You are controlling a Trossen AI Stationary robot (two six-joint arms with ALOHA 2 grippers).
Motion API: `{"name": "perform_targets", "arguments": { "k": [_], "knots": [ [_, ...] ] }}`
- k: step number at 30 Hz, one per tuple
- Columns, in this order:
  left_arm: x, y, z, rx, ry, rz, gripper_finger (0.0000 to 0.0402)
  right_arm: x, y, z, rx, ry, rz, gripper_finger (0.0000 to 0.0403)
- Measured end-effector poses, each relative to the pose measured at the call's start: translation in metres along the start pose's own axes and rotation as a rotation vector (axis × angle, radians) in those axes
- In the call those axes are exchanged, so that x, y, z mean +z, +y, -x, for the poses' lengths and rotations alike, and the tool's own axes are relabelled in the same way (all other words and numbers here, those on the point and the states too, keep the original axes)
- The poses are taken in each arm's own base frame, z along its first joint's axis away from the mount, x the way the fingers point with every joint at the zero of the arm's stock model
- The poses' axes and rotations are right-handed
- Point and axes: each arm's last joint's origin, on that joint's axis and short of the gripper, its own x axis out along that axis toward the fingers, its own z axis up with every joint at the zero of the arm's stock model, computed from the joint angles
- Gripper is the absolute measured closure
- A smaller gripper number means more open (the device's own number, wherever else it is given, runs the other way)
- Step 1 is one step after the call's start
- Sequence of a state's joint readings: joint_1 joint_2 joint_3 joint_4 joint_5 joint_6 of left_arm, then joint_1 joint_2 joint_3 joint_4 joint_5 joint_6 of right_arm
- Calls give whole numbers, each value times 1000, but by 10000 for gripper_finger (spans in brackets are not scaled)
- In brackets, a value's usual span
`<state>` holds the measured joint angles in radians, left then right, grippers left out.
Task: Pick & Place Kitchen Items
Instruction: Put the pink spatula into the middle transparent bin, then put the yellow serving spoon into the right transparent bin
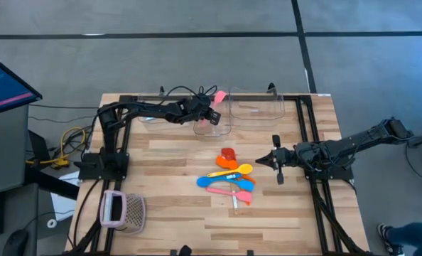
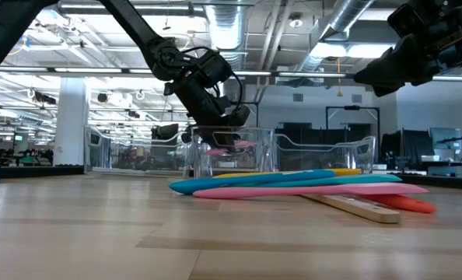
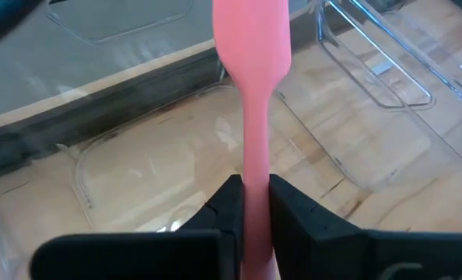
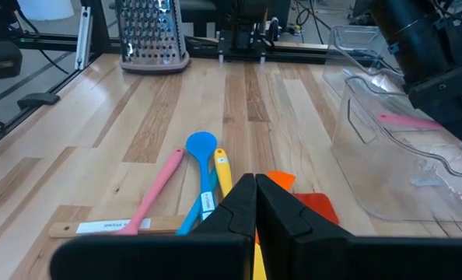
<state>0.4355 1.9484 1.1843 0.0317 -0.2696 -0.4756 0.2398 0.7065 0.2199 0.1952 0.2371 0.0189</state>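
Our left claw (image 1: 212,114) is pinching a pink spatula (image 1: 219,95) by the handle, fingers (image 3: 229,204) clamped on either side of it, and it's hanging right over the clear bin (image 1: 212,126) at the far edge of the bench (image 1: 168,163), blade end poking out past the bin's far rim. From the left wrist view we get the clear bottom of that bin under the pink handle, and from the low view the claw sits just below the bin's top edge. A second clear bin (image 1: 257,107) sits just beside the first, to its right in the high view. Our right claw (image 1: 271,161) is pressed together, holding nothing, and hovers just to the right of the pile of utensils in the middle of the bench. In that pile we can make out a yellow spoon (image 1: 234,171), a blue spoon (image 1: 222,182), a pink spoon (image 1: 229,191), something orange (image 1: 227,162) next to a red spatula head (image 1: 228,153), and a wooden handle (image 4: 110,227), all overlapping or touching. Well away, at the near left corner, the pink-and-white grater (image 1: 123,210) lies on its own.
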Motion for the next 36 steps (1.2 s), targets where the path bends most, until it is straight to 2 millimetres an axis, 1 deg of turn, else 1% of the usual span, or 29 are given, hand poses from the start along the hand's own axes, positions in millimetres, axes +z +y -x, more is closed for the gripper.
{"name": "perform_targets", "arguments": {
  "k": [5,8,12,15,18,25,30,33,36],
  "knots": [
    [1,0,0,-4,-8,4,332,0,0,0,0,1,0,403],
    [1,-1,0,-8,-13,8,317,0,0,0,0,1,0,403],
    [2,-1,0,-17,-27,12,309,0,0,0,0,1,0,403],
    [4,-5,0,-62,-49,-6,308,0,0,0,0,1,0,403],
    [10,-9,5,-116,-87,-31,308,0,0,0,0,1,0,403],
    [36,-21,44,-182,-203,-122,320,0,0,0,0,4,1,403],
    [53,-28,82,-191,-302,-201,343,0,0,0,0,4,1,403],
    [58,-34,102,-173,-360,-280,360,0,0,0,0,4,1,403],
    [61,-40,120,-170,-401,-417,379,0,0,0,0,2,0,403]
  ]
}}
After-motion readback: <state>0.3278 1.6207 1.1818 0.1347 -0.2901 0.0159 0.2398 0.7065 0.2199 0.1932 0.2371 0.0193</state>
